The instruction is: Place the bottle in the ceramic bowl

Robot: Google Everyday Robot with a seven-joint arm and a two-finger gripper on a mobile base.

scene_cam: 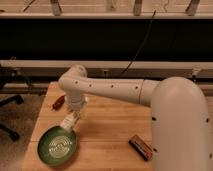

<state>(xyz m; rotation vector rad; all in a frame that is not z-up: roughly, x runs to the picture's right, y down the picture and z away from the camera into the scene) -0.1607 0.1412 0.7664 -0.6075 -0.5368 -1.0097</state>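
The green ceramic bowl (56,145) with pale rings sits at the front left of the wooden table (110,130). The gripper (74,116) hangs from the white arm just above the bowl's far right rim. A small white bottle (68,121) shows at the gripper's tip, tilted down toward the bowl. It appears held there, a little above the rim.
A red-orange object (58,102) lies at the table's left edge behind the arm. A brown rectangular bar (141,147) lies at the front right. The robot's large white body (182,130) fills the right side. A black chair base (7,117) stands left of the table.
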